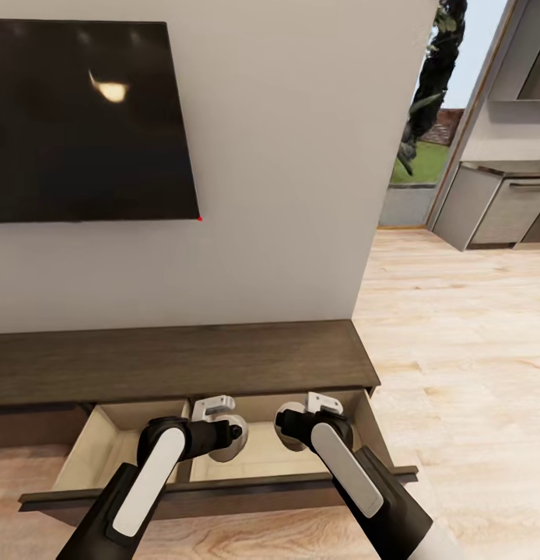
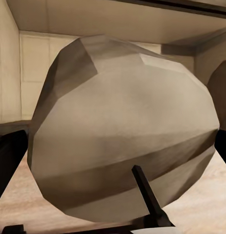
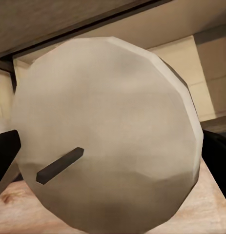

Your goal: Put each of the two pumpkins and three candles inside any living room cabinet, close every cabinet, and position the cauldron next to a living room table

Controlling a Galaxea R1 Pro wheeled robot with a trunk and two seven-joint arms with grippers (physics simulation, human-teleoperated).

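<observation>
Both my arms reach down over the open drawer (image 1: 223, 491) at the right end of the cabinet (image 1: 177, 362), whose front is pulled well out from under the dark flat top. My left gripper (image 1: 228, 437) is clamped on the left-hand candle (image 2: 122, 131) — a pale, faceted round lump with a short dark wick — and in the left wrist view my dark fingers (image 2: 5, 156) flank it on either side. My right gripper (image 1: 290, 426) is closed around the right-hand candle (image 3: 108, 136), of the same pale round kind, again with a finger (image 3: 5, 151) pressed beside it.

From the wrist views both candles are held up above the drawer's front edge, close together but apart. Neither one touches the drawer floor.

Above the cabinet a dark screen (image 1: 83, 117) hangs on the wall, and pale wood floor (image 1: 457, 350) runs past the cabinet's right end.
</observation>
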